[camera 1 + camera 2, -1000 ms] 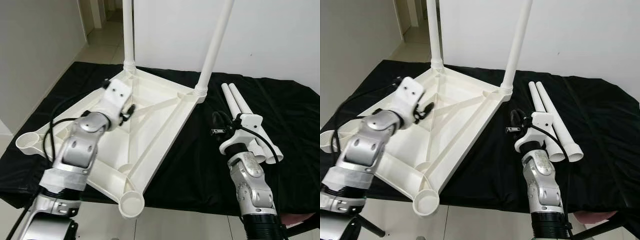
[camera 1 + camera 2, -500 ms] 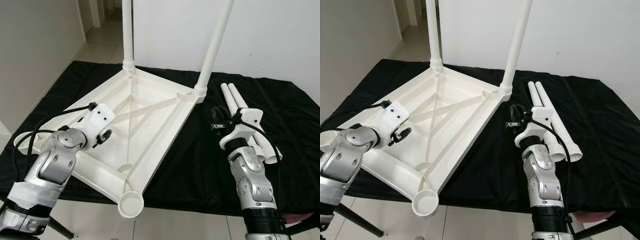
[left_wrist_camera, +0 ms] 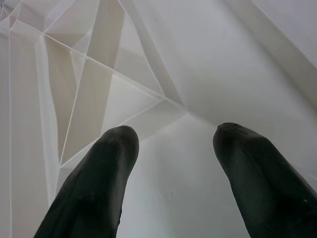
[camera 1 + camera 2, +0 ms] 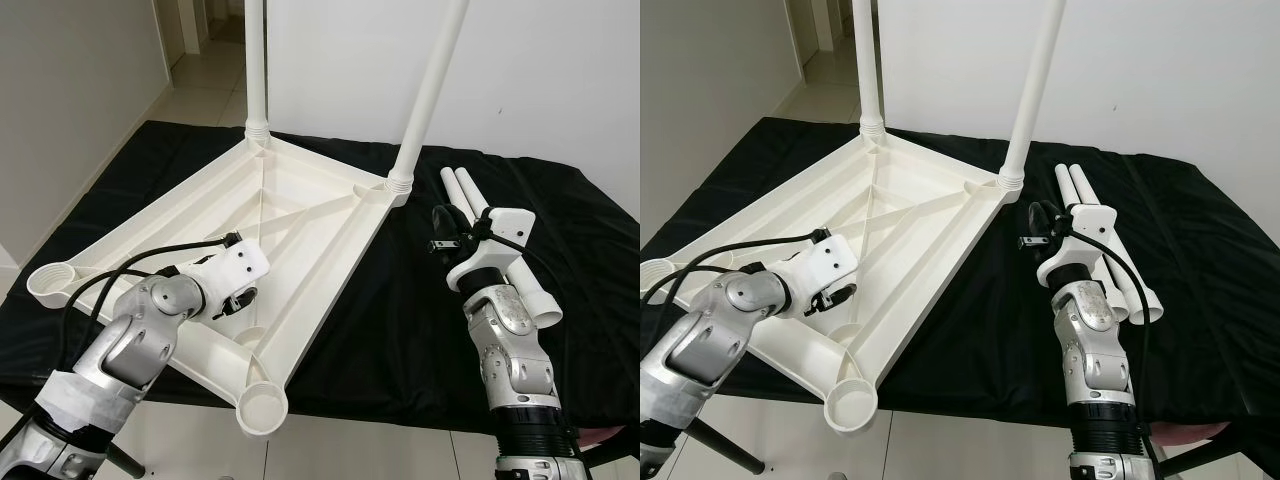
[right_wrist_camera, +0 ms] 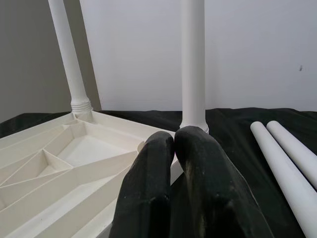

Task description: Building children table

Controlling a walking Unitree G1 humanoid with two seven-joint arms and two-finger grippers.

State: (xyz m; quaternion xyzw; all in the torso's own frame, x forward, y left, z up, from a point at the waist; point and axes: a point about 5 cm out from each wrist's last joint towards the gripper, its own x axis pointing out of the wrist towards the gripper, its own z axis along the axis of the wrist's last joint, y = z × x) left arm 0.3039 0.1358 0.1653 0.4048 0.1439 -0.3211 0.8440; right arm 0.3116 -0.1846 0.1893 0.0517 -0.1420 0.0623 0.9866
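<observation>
2 white legs point(image 4: 430, 90) stand upright, screwed into the far 2 corner sockets of the white tabletop point(image 4: 300, 215), which lies upside down on the black cloth point(image 4: 400, 320) with its ribbed underside facing up. 2 near corner sockets are open: one at the front edge point(image 4: 262, 410), one at the robot's left point(image 4: 52, 283). 2 loose legs point(image 4: 1095, 230) lie side by side on the cloth to the right of the tabletop, touching each other along their length.

Left gripper point(image 3: 171, 148): over the tabletop's underside, near the front socket, pointing down at the ribs. Fingers point(image 3: 99, 178) spread apart, nothing between them; ribbed white plastic shows in the gap.

Right gripper point(image 5: 174, 144): raised above the cloth just beside the loose legs, between them and the tabletop's right edge. Fingers point(image 5: 148, 188) pressed together, nothing pinched. It points toward the right upright leg, seen straight ahead in the right wrist view.

White wall point(image 4: 560, 70) behind the table; tiled floor point(image 4: 205, 85) at far left.
</observation>
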